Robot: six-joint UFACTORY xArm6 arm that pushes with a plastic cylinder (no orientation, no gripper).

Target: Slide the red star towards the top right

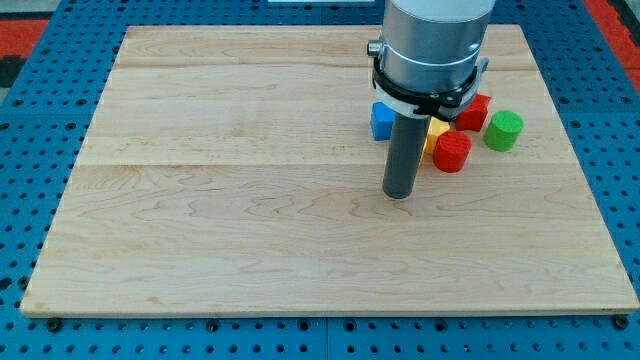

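red star (474, 110) sits half hidden behind the arm, unpushed, while my tip (399, 194), holding nothing, rests below-left of the cluster.

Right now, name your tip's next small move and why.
Probably slide my tip toward the view's right: it stands clear, lower-left of the near red block and the far red block, half hidden by the arm. Which is the star, I cannot tell.
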